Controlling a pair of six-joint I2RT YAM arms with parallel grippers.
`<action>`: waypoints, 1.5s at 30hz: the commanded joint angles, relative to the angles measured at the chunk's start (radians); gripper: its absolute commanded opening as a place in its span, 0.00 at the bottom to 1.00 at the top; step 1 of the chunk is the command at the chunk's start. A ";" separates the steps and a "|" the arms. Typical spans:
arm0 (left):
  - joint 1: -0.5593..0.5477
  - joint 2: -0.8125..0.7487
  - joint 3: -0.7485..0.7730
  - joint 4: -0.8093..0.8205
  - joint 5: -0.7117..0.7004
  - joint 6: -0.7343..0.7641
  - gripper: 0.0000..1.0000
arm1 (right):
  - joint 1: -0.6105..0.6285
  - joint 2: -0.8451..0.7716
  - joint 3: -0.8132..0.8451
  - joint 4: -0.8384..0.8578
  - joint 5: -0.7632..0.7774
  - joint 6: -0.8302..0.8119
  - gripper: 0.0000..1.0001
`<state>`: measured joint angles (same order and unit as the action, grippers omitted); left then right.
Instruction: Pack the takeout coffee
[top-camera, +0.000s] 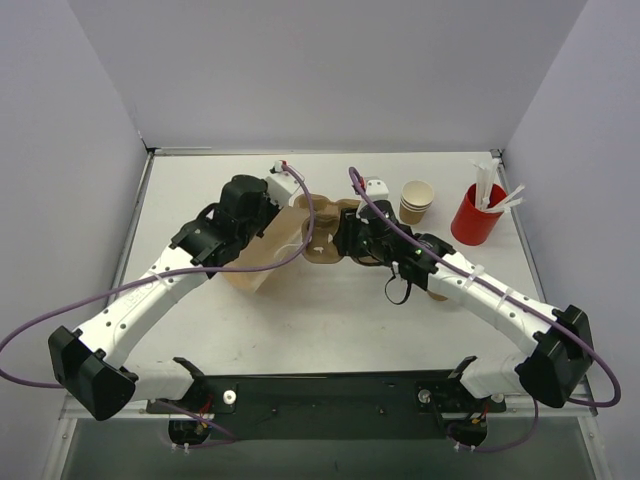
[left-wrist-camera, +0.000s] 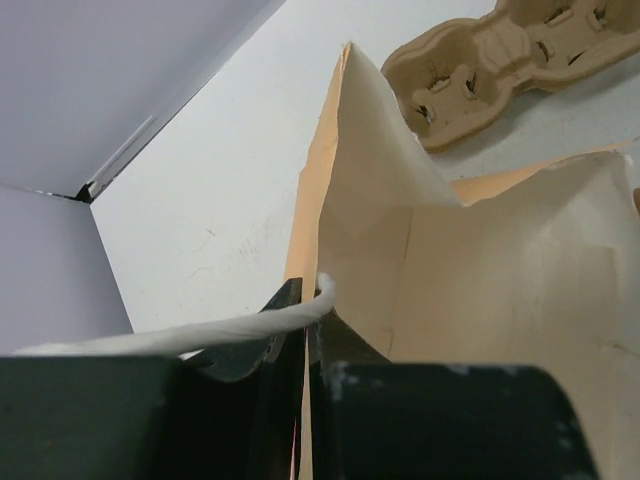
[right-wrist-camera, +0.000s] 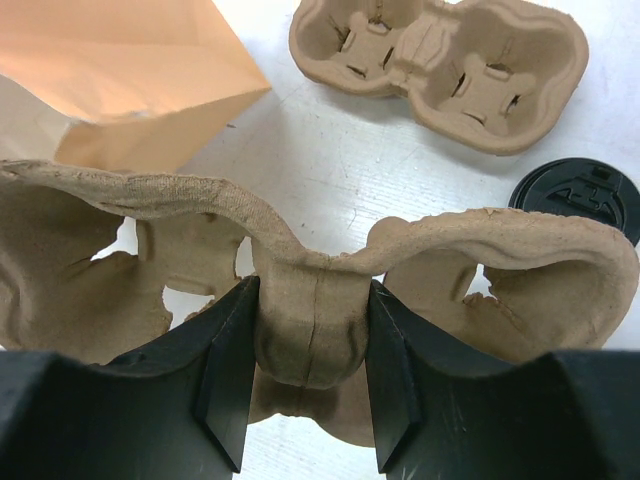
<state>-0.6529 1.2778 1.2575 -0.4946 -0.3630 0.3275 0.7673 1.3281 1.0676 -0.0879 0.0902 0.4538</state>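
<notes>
My left gripper (left-wrist-camera: 308, 305) pinches the bag (left-wrist-camera: 480, 280), my right gripper (right-wrist-camera: 310, 330) the carrier (right-wrist-camera: 300, 275). The takeout coffee (top-camera: 417, 198) stands right of the bag, nearer my right.

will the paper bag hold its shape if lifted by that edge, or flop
Probably floppy: the paper bag is thin creased sheet, and its wall bends where the left fingers pinch it. Likely light, so it may slide or tip rather than stand firm.
</notes>
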 joint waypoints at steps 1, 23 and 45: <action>-0.001 -0.011 0.072 -0.018 0.009 -0.015 0.18 | 0.004 -0.043 0.055 0.048 0.043 -0.044 0.35; -0.001 -0.008 0.186 -0.073 0.024 0.001 0.39 | -0.014 0.058 0.193 -0.024 -0.012 -0.055 0.36; 0.157 -0.018 0.419 -0.076 0.016 -0.013 0.41 | -0.014 0.143 0.290 -0.099 -0.049 -0.052 0.36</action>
<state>-0.5732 1.2625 1.5486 -0.5926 -0.3489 0.3321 0.7589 1.4712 1.3094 -0.1783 0.0536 0.3988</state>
